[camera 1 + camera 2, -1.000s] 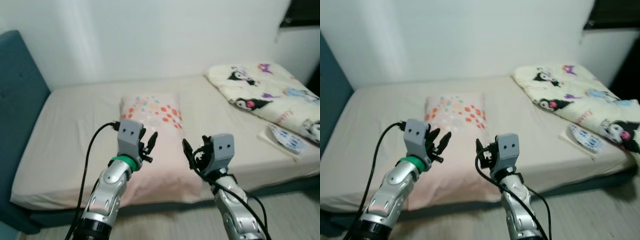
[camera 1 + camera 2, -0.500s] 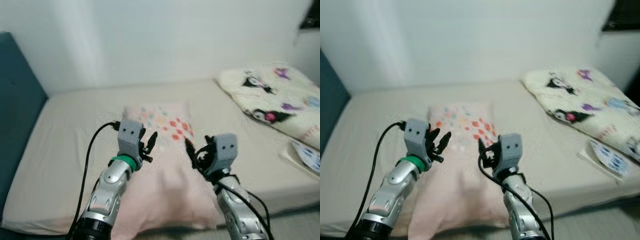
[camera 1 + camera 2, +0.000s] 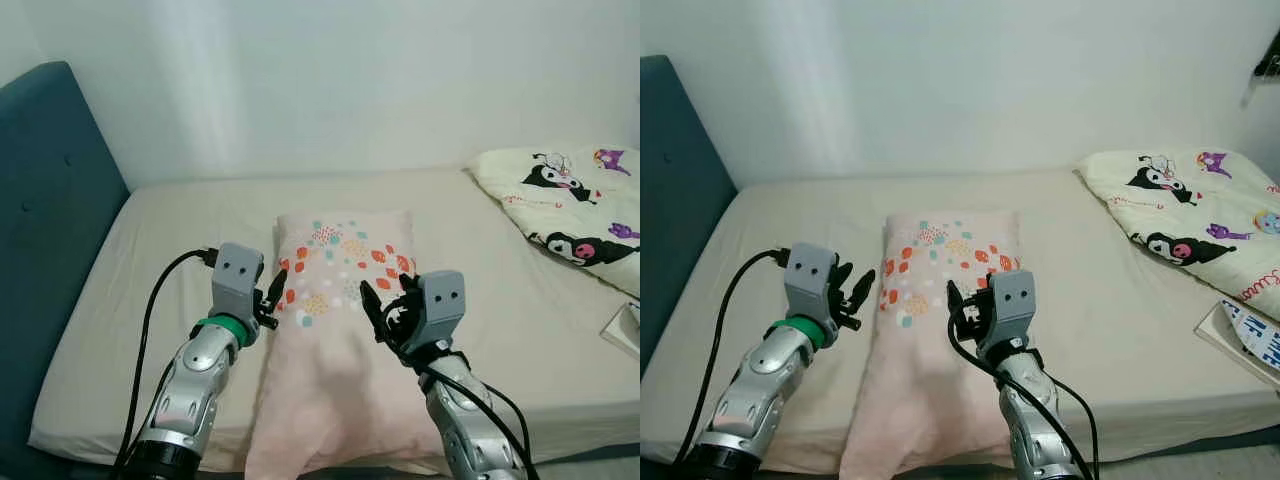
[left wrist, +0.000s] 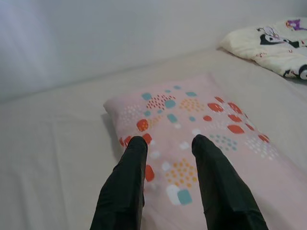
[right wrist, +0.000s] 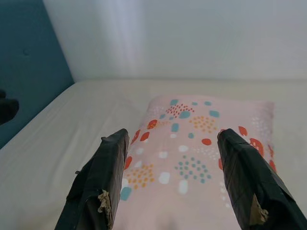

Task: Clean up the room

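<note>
clearly the pink pillow [image 3: 335,330] with its orange and teal dots lies lengthwise in the middle of the bed [image 3: 180,225], its near end drooping over the mattress edge at 6 o'clock, its far end toward the wall at 12. it looks soft, light and floppy, so it will likely sag and fold if taken at one spot; the surest hold seems to be a pinch on each long edge. the left gripper [image 3: 272,292] hovers just above the pillow's 9 o'clock edge, fingers slightly spread and empty; the right gripper [image 3: 385,305] hangs over the 3 o'clock side, fingers spread wide, holding nothing. a cartoon-print blanket [image 3: 570,215] lies at 2 o'clock, well apart.
</note>
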Robot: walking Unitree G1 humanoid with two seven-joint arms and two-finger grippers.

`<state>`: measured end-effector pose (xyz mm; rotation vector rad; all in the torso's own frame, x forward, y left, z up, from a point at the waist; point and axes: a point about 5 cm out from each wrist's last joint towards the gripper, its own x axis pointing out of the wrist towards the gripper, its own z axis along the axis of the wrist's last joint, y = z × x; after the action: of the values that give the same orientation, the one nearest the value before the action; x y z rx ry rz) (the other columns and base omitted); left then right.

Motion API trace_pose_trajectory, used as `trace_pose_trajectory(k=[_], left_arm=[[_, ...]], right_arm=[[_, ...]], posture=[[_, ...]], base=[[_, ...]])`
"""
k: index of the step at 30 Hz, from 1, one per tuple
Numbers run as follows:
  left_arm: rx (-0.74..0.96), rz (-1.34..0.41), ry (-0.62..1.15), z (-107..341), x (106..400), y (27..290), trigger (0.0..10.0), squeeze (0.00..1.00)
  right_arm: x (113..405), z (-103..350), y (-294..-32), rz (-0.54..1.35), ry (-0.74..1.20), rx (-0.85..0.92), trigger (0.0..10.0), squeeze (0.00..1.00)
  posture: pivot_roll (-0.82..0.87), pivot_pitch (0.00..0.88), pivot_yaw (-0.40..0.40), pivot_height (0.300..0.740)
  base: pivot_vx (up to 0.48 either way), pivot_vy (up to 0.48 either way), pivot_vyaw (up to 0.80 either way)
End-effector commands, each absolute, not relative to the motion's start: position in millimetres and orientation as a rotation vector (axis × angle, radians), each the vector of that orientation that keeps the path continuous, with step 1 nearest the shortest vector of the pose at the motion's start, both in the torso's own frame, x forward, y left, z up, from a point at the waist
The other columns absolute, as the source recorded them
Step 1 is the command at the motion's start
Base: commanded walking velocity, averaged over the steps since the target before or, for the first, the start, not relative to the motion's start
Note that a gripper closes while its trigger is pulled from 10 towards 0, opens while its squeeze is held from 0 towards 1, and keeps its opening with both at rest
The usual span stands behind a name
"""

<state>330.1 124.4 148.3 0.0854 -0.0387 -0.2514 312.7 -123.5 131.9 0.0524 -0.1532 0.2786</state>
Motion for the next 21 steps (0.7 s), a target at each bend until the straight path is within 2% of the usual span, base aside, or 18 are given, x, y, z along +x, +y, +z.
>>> trace_pose_trajectory(k=[1,11,16,17,18,21], left_arm=[[0.097,-0.252,-0.003,139.1,327.4,124.9,10.0,0.0],[0.145,-0.267,-0.017,140.8,325.8,122.1,10.0,0.0],[0.181,-0.303,-0.015,140.0,322.2,119.3,10.0,0.0],[0.249,-0.337,-0.01,137.7,318.5,117.8,10.0,0.0],[0.272,-0.346,-0.009,137.0,316.8,118.0,10.0,0.0],[0.303,-0.354,0.003,137.5,310.0,124.1,10.0,0.0]], right_arm=[[310.8,125.8,-124.0,0.265,-0.137,0.065,10.0,0.0],[311.2,108.0,-137.5,0.19,-0.074,0.172,10.0,0.0],[315.2,101.3,-137.8,0.214,-0.044,0.098,10.0,0.0],[318.5,96.6,-144.8,0.211,-0.027,0.003,10.0,0.0],[319.4,95.2,-148.3,0.203,-0.021,-0.025,10.0,0.0],[319.6,92.0,-162.8,0.161,-0.008,-0.092,10.0,0.0]], posture=[[-0.16,0.009,0.125,0.738],[-0.15,0.031,0.15,0.738],[-0.14,0.06,0.162,0.738],[-0.12,0.112,0.171,0.738],[-0.12,0.112,0.171,0.738],[-0.1,0.189,0.188,0.738]], base=[[0.0,0.0,0.0],[0.0,0.0,0.0],[0.0,0.0,0.0],[0.0,0.0,0.0],[0.0,0.0,0.0],[0.0,0.0,0.0]])
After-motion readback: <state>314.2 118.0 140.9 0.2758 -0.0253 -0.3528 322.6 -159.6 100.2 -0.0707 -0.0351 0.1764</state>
